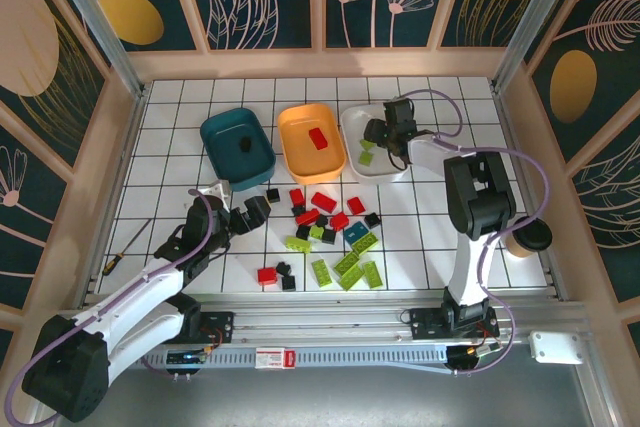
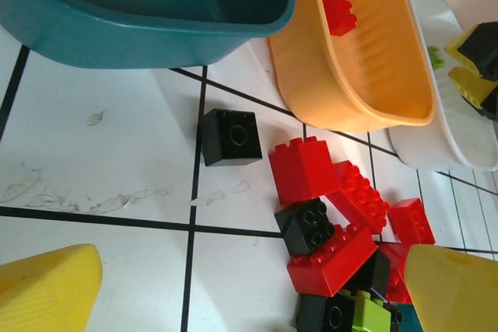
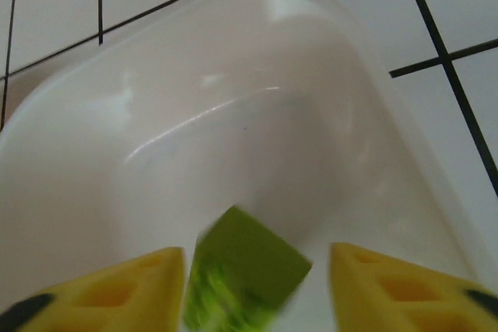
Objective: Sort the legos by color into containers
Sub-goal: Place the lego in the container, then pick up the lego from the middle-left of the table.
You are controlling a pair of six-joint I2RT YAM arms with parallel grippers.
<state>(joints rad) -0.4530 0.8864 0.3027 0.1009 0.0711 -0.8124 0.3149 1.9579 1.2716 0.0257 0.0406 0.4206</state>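
Where the white tub [image 3: 233, 99] stands just beside the orange tub [image 1: 300, 162], right gripper [image 3: 257, 250]: jaws partly parted, blurred lime green brick [image 3: 245, 274] between them, against one finger and clear of the other. Left gripper [image 1: 262, 209]: wide open, empty, nearward of the orange tub, beside the loose legos [image 1: 330, 232].

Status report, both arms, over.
Left gripper open over table legos. Right gripper open, green lego between fingers, over white tub. Nothing in the way.
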